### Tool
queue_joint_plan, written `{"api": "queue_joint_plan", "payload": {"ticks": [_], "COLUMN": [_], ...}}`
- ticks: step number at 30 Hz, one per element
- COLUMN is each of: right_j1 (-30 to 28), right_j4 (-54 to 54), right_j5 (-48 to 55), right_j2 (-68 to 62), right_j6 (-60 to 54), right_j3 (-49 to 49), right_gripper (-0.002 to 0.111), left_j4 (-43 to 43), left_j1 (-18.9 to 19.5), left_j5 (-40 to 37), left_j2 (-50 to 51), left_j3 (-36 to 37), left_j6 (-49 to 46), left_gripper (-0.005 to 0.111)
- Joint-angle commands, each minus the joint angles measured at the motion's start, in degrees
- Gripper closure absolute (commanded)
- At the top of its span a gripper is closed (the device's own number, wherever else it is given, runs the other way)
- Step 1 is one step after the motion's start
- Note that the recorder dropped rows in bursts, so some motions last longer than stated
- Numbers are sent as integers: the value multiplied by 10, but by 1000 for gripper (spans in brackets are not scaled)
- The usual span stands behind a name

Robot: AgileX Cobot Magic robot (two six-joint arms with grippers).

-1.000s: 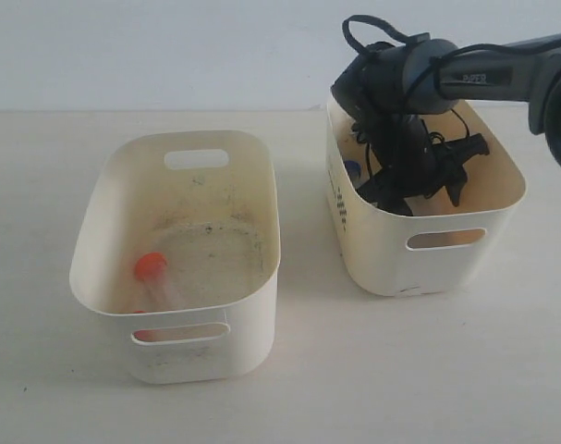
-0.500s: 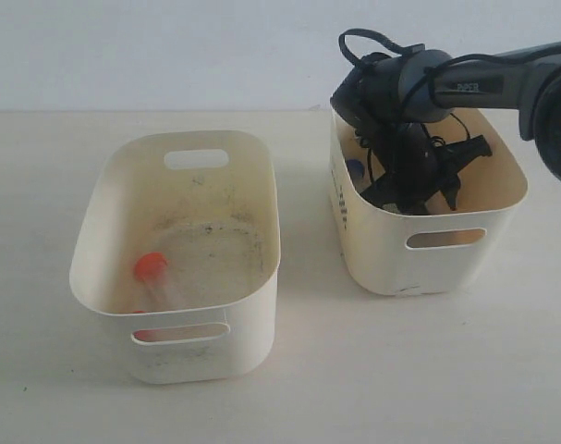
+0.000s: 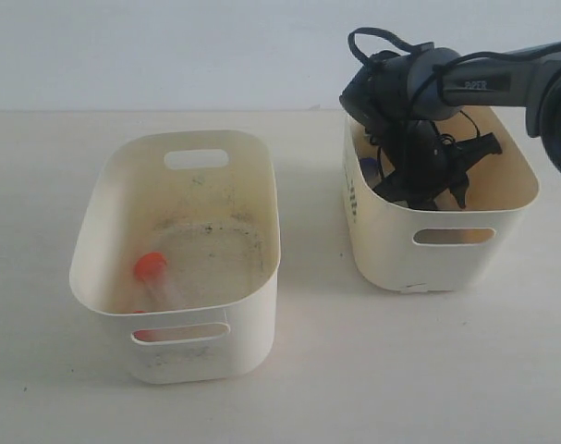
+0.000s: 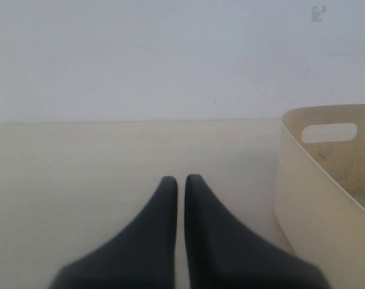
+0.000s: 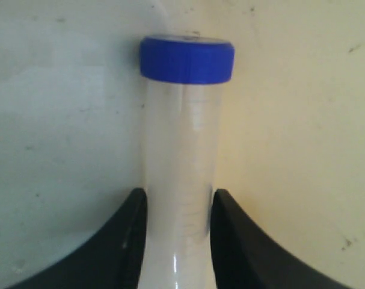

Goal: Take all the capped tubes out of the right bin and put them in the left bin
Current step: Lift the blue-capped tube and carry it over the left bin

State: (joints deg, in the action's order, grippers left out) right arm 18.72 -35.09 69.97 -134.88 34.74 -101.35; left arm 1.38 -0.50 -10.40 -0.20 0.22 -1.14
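Note:
The right bin [image 3: 391,250], yellowish-cream with a small column of printed marks, has my right gripper [image 3: 417,190] reaching down into it. In the right wrist view that gripper [image 5: 177,195] is shut on a clear tube [image 5: 181,138] with a blue cap [image 5: 186,59], close to the bin's inner wall. A bit of blue [image 3: 368,167] shows beside the arm in the exterior view. The left bin [image 3: 104,185], pale with a smudged floor, holds an orange-capped tube [image 3: 152,269]; more orange [image 3: 145,334] shows through its front slot. My left gripper [image 4: 181,179] is shut and empty over the table, beside the left bin [image 4: 326,180].
The two bins stand side by side on a pale table [image 3: 308,370], with a gap of bare table between them. A plain light wall [image 3: 169,55] runs behind. The right arm's cables [image 3: 377,42] loop above the right bin's far rim.
The right bin has slid a little to the right along with the right arm inside it. The left bin and its orange-capped tube have not moved.

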Motion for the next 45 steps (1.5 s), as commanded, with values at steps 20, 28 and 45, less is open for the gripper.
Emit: {"api": "queue_joint_plan", "payload": {"ticks": [20, 28, 45], "right_j1": [-5, -5, 20], "right_j4": [2, 34, 153], "right_j5": [0, 0, 0], "right_j2": [37, 93, 248], "right_j6": [8, 6, -54], "right_j3": [1, 1, 1], "right_gripper": [108, 108, 108], "left_j4": [1, 1, 1], "left_j1": [-1, -1, -1], "left_j5": [6, 6, 6], "left_j2": [2, 2, 2], "left_j3": [-2, -2, -2], "left_j6": [2, 2, 2], "left_gripper": [103, 103, 103]}}
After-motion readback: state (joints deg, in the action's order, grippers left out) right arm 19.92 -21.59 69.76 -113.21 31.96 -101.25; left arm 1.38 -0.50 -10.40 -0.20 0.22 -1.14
